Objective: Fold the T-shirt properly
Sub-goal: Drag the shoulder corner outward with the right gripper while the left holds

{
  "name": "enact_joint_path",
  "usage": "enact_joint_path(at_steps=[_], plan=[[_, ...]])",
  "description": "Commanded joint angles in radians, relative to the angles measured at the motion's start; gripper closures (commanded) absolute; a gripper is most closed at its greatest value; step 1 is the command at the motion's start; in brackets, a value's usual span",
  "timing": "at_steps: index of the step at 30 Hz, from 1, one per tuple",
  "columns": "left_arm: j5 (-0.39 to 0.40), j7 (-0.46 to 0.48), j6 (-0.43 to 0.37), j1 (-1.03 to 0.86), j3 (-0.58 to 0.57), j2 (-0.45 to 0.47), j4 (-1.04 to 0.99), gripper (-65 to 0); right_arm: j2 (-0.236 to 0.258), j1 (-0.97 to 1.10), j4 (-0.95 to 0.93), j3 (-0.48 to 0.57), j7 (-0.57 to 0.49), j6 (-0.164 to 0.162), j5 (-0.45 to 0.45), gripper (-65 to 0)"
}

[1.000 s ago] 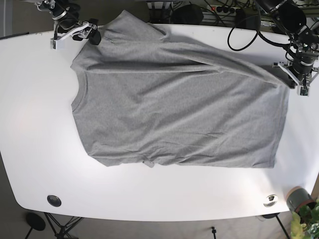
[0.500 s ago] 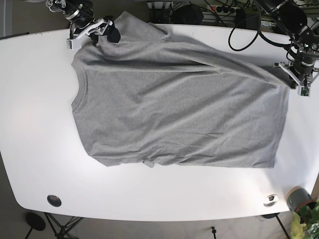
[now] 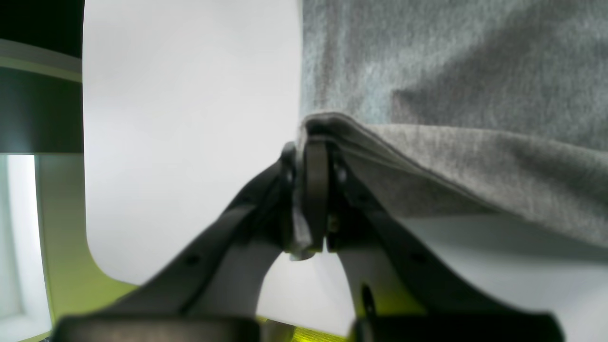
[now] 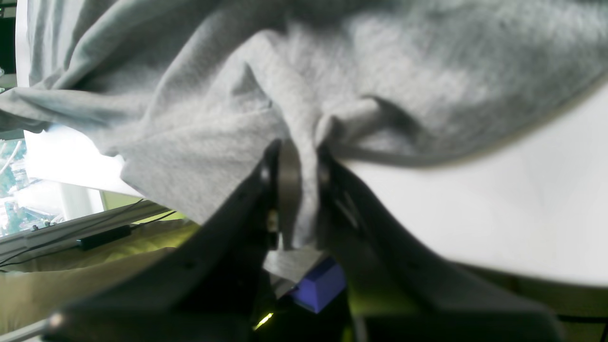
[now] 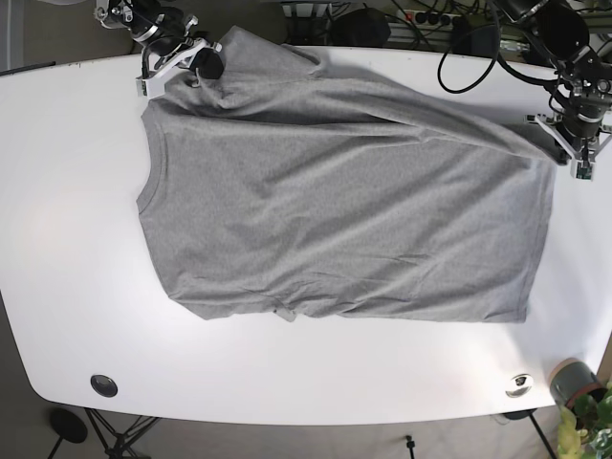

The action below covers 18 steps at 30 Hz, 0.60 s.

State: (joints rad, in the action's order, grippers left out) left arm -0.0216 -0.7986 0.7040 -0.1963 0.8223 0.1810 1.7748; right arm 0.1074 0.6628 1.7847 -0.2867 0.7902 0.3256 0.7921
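Observation:
A grey T-shirt [image 5: 335,201] lies spread on the white table [image 5: 67,239], collar to the left and hem to the right. My right gripper [image 5: 191,72] at the top left is shut on a bunched fold of the shirt [image 4: 299,142] at the upper shoulder and sleeve. My left gripper [image 5: 564,153] at the right edge is shut on the shirt's upper hem corner [image 3: 318,128], lifted slightly off the table. A raised ridge of cloth runs between the two grips.
Black cables [image 5: 469,57] lie behind the table's far edge. A small potted plant [image 5: 579,392] stands at the bottom right, with a metal disc [image 5: 519,384] beside it. A dark round hole [image 5: 103,384] is at the table's bottom left.
My right gripper has moved right and toward the far edge, and has just closed on the shoulder. The left gripper has shifted slightly away, holding the hem corner.

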Motion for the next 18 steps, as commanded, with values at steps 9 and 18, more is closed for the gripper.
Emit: enact_joint_path(at_steps=[9, 18], plan=[[0.015, 0.014, -0.006, -0.022, 0.004, 0.019, 0.027, 0.0, 0.005, 0.127, 0.172, -0.022, 0.018, -0.004, -0.009, -2.1], [0.047, 0.012, -0.006, -0.197, 0.007, 0.012, 0.13, 0.0, 0.051, 0.231, 0.231, -0.056, 0.018, -0.004, 0.054, -2.1]])
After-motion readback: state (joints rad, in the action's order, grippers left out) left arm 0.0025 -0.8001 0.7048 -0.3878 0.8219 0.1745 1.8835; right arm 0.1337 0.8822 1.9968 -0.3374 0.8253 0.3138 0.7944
